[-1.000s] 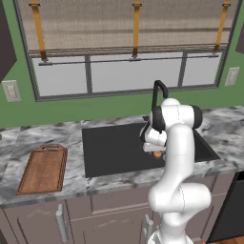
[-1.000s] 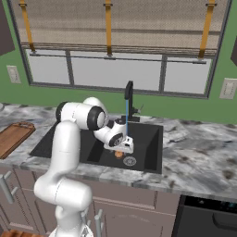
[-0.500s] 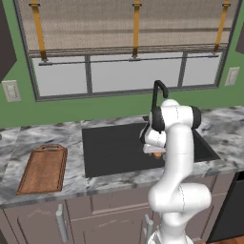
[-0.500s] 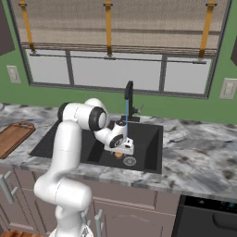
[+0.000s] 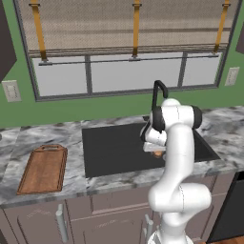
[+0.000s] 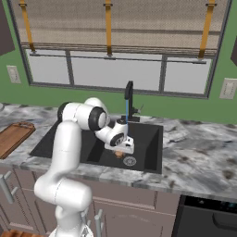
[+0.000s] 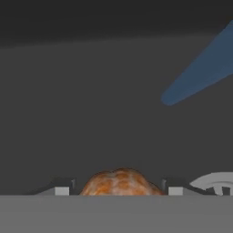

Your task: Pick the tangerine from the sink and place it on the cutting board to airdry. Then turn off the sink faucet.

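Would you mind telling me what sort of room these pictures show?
A rendered home kitchen, most likely: a black sink set in a grey marbled counter, a black faucet running below a wide window, and a wooden cutting board.

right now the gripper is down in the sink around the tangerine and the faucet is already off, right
Not quite: the faucet is running; the right base view shows a blue stream falling from its spout. The gripper is indeed down in the sink, closed around the tangerine.
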